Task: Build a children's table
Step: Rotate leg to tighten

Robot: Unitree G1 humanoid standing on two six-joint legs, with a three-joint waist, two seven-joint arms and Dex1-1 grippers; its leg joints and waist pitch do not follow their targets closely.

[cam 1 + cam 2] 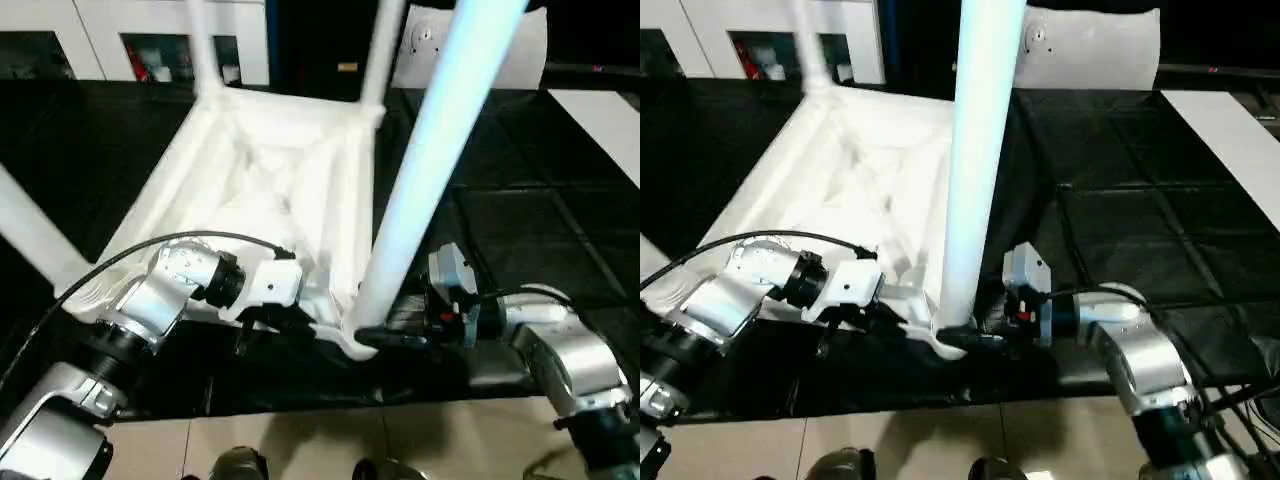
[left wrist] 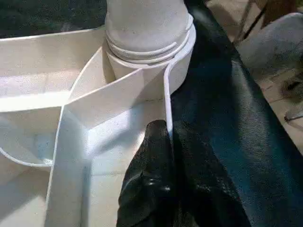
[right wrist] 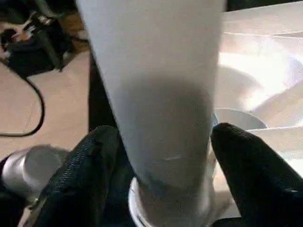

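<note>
The white tabletop (image 1: 270,170) lies upside down on the black work table, ribs facing up. Legs stand in its two far corners (image 1: 203,45) (image 1: 380,50), and another leg (image 1: 35,240) slants off at the left. A fourth leg (image 1: 430,150) rises from the near right corner socket (image 2: 147,52). My left gripper (image 1: 295,325) is shut on the tabletop's thin rim (image 2: 166,104) just beside that socket. My right gripper (image 3: 165,156) is shut around the base of this leg, one finger (image 3: 90,170) pressed against each side.
The black-covered work table (image 1: 520,220) stretches away to the right and back. A white cabinet (image 1: 150,40) stands behind it, with a white panel (image 1: 600,110) at the far right. Tiled floor (image 1: 300,440) runs along the table's near edge.
</note>
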